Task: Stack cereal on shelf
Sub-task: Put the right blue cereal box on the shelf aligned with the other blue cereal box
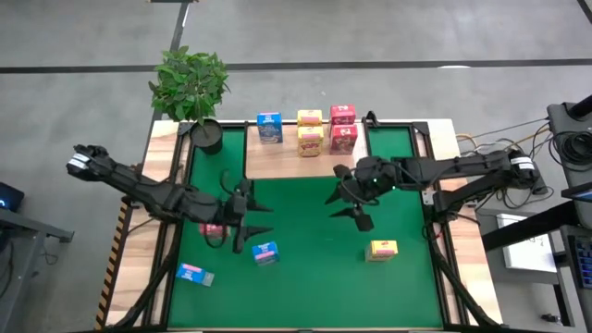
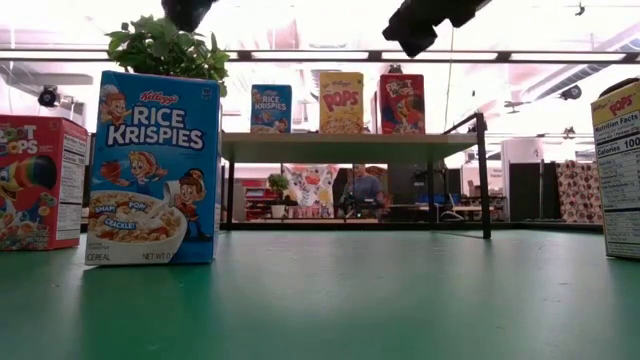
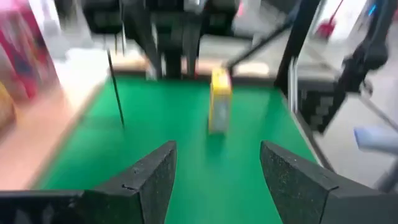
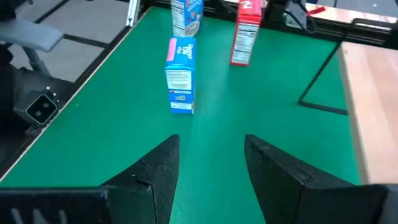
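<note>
Both grippers hang over the green mat with fingers spread and nothing between them. Just beside the left gripper [image 1: 252, 219], on its outer side, a red box [image 1: 214, 231] stands upright. A little nearer the table's front edge is a blue box [image 1: 265, 252], also upright, long axis vertical, printed front toward that edge and a narrow side toward the right gripper [image 1: 347, 199]. Farther from the left gripper, a second blue box [image 1: 195, 274] stands upright, long axis vertical. A yellow box [image 1: 383, 249] stands upright near the right gripper, on its front-edge side. Beyond both grippers, the shelf [image 1: 287, 159] carries the shelved boxes [image 1: 311, 141]: one blue, two yellow, two red, all upright, fronts forward. By my count five are placed and four remain, so the task is a little past halfway.
</note>
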You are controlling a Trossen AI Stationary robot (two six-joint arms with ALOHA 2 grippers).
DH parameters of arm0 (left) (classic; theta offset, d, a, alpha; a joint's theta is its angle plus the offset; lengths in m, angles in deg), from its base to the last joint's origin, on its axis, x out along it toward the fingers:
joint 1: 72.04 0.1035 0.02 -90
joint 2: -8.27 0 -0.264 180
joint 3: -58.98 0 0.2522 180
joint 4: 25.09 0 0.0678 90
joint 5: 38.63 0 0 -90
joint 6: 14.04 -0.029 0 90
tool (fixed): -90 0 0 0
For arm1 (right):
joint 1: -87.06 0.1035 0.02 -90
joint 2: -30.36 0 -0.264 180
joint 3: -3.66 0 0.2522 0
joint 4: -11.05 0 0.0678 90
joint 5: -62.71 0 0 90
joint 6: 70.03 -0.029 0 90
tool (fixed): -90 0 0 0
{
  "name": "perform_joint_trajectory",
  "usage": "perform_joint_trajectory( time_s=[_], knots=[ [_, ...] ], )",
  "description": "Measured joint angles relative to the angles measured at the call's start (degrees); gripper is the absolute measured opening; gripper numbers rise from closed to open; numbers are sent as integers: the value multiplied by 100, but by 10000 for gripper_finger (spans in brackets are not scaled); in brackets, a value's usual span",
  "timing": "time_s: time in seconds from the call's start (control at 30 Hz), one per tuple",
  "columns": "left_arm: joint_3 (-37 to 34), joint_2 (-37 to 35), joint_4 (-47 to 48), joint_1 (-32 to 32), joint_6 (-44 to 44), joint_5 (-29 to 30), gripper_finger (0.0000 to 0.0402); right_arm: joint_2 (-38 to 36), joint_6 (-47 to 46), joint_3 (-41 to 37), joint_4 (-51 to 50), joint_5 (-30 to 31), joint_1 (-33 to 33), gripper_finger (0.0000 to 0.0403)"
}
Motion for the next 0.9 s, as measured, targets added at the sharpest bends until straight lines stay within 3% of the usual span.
perform_joint_trajectory(
  time_s=[0.27,0.5,0.67,0.9],
  knots=[
    [1628,1057,3021,-420,1794,-99,215,-17,-28,-741,1313,3,271,169],
    [2933,2113,4747,-872,2806,-228,220,-36,-26,-753,1451,9,298,169],
    [3374,2717,5404,-999,3178,-221,245,-21,-26,-750,1450,4,388,169],
    [3359,3243,5553,-987,3117,-178,282,-23,-76,-763,1441,4,454,169]
  ],
)
